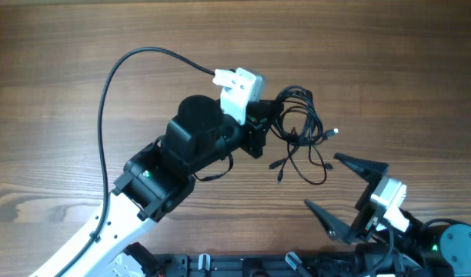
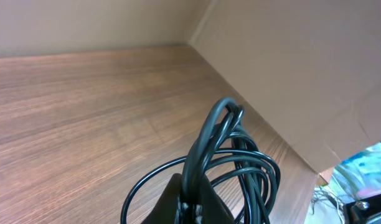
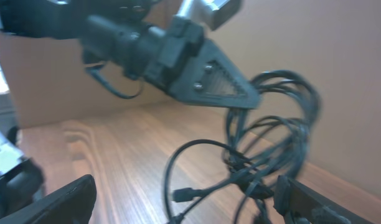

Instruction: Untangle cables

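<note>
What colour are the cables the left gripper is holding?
Black. The cables show best in the overhead view, bunched at the left gripper.

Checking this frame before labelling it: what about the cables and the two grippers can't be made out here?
Cable count: overhead, the cables overlap in one bunch; strands too thin to separate.
Plug ends: blurred in the right wrist view, too small overhead.
Left gripper: its fingers run off the left wrist view's bottom edge.
Right gripper: the right wrist view's bottom edge cuts its fingers.
</note>
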You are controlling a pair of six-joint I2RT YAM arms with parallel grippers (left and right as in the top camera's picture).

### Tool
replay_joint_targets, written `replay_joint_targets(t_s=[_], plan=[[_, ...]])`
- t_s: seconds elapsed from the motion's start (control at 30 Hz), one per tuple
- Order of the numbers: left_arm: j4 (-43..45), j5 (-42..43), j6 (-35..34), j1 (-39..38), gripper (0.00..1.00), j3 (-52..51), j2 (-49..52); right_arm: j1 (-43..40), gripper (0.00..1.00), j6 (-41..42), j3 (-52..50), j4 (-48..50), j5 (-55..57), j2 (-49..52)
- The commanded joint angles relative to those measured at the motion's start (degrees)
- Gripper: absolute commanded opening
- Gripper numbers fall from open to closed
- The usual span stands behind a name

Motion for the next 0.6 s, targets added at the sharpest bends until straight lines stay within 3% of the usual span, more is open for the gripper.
replay_joint_targets(t_s=[0.0, 0.13, 0.2, 0.3, 0.33, 0.4, 0.47, 0.57], plan=[[1.9, 1.4, 1.2, -1.9, 0.04, 0.7, -1.1, 0.0, 0.93, -2.2, 0.7, 0.2, -4.8, -0.2], [4.5, 1.4, 1.2, -4.5, 0.04, 0.7, -1.1, 0.0, 0.93, -2.2, 0.7, -0.7, -4.8, 0.2], [6.0, 1.4, 1.2, -5.9, 0.04, 0.7, -1.1, 0.0, 0.83, -2.6, 0.7, -1.9, -3.3, 1.0], [7.7, 1.4, 1.2, -7.2, 0.04, 0.7, -1.1, 0.0, 0.34, 3.2, 0.7, -5.3, 9.5, 2.7], [8.0, 1.3, 1.2, -7.5, 0.04, 0.7, -1.1, 0.0, 0.1, 6.5, 0.7, -5.4, 12.8, 3.2], [6.6, -2.6, 1.2, -7.4, 0.04, 0.7, -1.2, 0.0, 0.04, 18.6, 0.7, -5.5, 21.8, 3.4], [5.0, -6.7, 1.2, -7.4, 0.04, 0.7, -1.2, 0.0, 0.04, 21.5, 0.7, -5.6, 23.6, 3.4], [0.6, -16.5, 1.2, -7.4, 0.04, 0.7, -1.2, 0.0, 0.04, 33.8, 0.7, -9.9, 35.7, 3.4]])
